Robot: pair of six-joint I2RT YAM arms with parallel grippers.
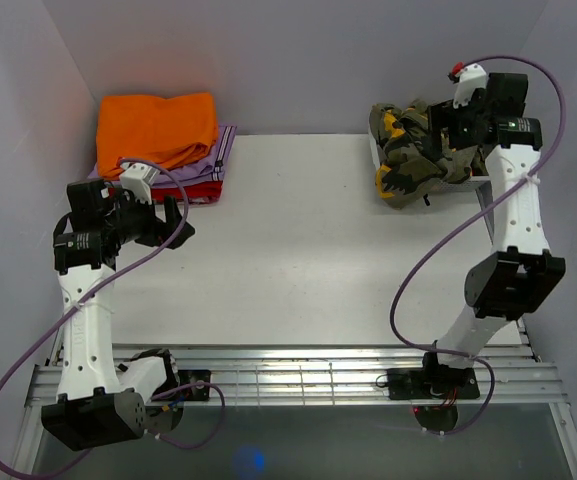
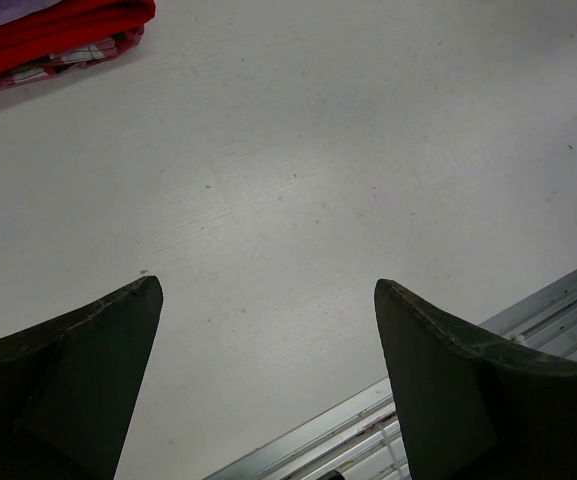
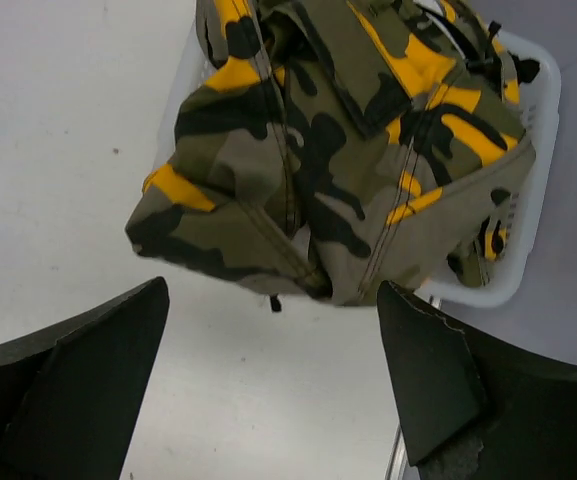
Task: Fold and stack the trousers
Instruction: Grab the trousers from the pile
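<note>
The camouflage trousers [image 1: 418,150] lie bunched in a heap at the table's back right, spilling over the rim of a white basket [image 3: 533,200]. In the right wrist view the trousers [image 3: 338,150] hang just beyond my fingertips. My right gripper [image 1: 440,128] [image 3: 273,300] is open and empty, hovering over the heap's edge without touching it. My left gripper [image 1: 173,222] [image 2: 268,290] is open and empty above the bare table at the left, far from the trousers.
A plain orange folded garment [image 1: 158,125] lies on lilac and red folded clothes [image 1: 208,175] at the back left; the red cloth [image 2: 58,35] shows in the left wrist view. A metal rail [image 1: 318,375] runs along the near edge. Grey walls enclose the table.
</note>
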